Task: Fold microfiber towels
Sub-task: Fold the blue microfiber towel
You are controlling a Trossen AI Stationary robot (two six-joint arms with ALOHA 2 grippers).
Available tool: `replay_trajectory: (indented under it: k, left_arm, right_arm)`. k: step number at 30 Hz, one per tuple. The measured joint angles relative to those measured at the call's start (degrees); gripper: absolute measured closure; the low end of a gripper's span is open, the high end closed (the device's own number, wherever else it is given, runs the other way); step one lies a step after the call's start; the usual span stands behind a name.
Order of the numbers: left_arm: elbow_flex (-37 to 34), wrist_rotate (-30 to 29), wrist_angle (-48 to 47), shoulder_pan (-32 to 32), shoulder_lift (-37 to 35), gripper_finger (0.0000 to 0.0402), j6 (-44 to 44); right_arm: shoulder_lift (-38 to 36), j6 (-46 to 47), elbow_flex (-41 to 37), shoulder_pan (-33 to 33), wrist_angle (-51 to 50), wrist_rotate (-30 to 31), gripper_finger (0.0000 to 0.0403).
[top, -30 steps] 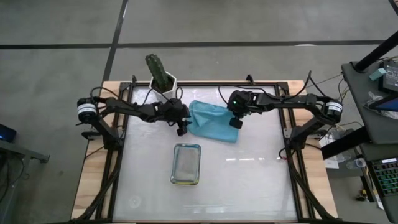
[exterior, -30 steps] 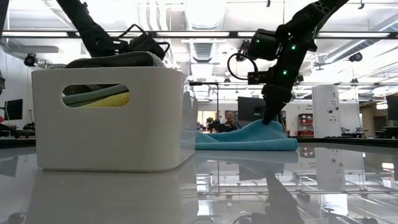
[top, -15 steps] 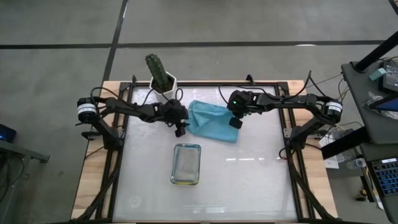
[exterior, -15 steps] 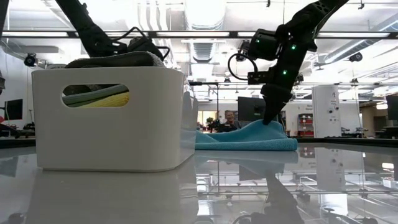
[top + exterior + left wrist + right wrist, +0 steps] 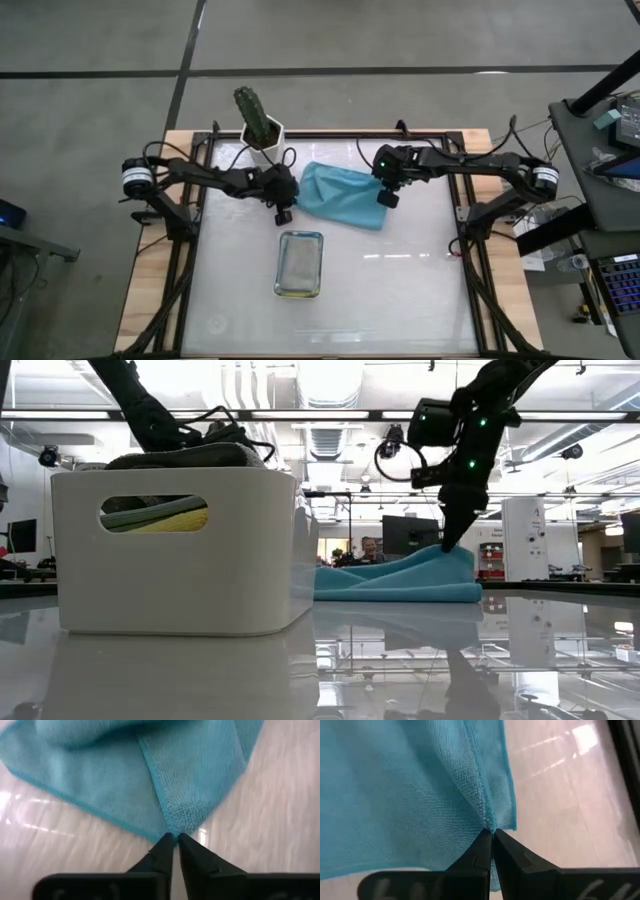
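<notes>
A teal microfiber towel [image 5: 340,195] lies spread on the table's far middle. My left gripper [image 5: 283,214] is at the towel's near left corner and is shut on it. My right gripper [image 5: 386,198] is shut on the towel's right edge, which it holds raised [image 5: 455,555] while the rest lies on the table. In the low view the tray hides my left gripper. Other towels, grey [image 5: 185,457], pale green [image 5: 135,513] and yellow [image 5: 180,520], lie piled in the white tray [image 5: 175,575]. My left gripper pinches the towel's near left corner [image 5: 174,826] between its two fingertips, slanting down from the table's left. The hem runs straight into the fingers. The corner is low at the table. My right gripper pinches the towel's right hemmed edge [image 5: 486,819], close to the far right corner, slanting down from the right. That edge is lifted a little off the table and the cloth slopes down from it toward the left.
The white tray [image 5: 300,263] stands on the table near of the towel, toward the middle. A potted plant [image 5: 258,118] stands at the far left edge, behind my left arm. Bare table spreads to the right and near side.
My right gripper has gone a little toward the table's right edge and up, still shut; the towel's right edge has risen with it while the left part stays flat. My left gripper has shifted slightly toward the near left at the towel's corner.
</notes>
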Motion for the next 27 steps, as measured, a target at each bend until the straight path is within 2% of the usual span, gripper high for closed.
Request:
replay_trajectory:
  k: [8, 12, 18, 22, 27]
  left_arm:
    - [0.1, 0.2, -7.3, -0.3, -0.8, 0.04, 2.4]
    - [0.2, 0.2, -7.8, -0.3, -1.0, 0.04, 2.4]
    - [2.0, 2.3, -8.4, 0.7, -1.3, 0.0397, -4.7]
    - [3.6, 3.5, -8.4, 1.0, -2.2, 0.0362, -3.2]
    - [7.0, 3.6, -6.5, 2.0, -2.6, 0.029, 1.2]
  right_arm:
    - [-1.3, 4.1, 0.1, 0.0, 1.2, 0.0, 0.0394]
    - [-0.5, 3.9, 0.1, 0.0, 4.3, 0.0, 0.0394]
    - [0.2, 2.3, 0.1, 0.0, 6.7, 0.0, 0.0394]
    - [0.5, 1.0, 0.0, 0.1, 6.6, -0.1, 0.0394]
    - [0.9, -5.7, -1.6, 1.1, 7.4, -0.2, 0.0394]
